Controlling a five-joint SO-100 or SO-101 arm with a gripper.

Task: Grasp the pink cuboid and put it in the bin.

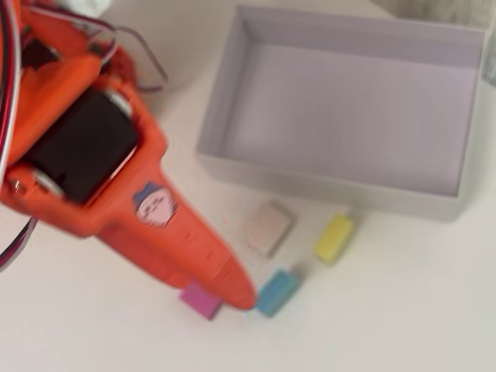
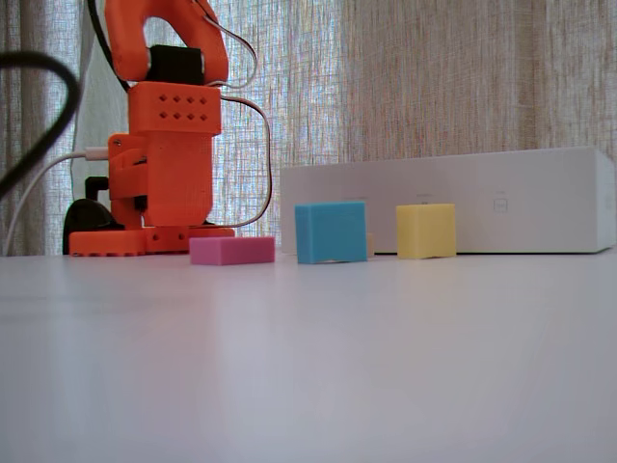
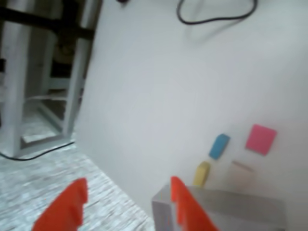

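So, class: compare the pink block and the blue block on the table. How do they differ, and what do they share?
The pink block is magenta; the blue block is cyan-blue. In the fixed view the pink block lies flat and low, while the blue block stands clearly taller. In the overhead view the arm partly covers the pink block; the blue block shows almost whole. Both are small, matte, box-shaped blocks resting on the white table.

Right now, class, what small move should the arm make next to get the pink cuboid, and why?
Probably swing the end effector toward the pink cuboid and lower it. In the wrist view its fingers are spread and empty, high above the table, while the cuboid lies untouched on the table beside the blue block, outside the bin.
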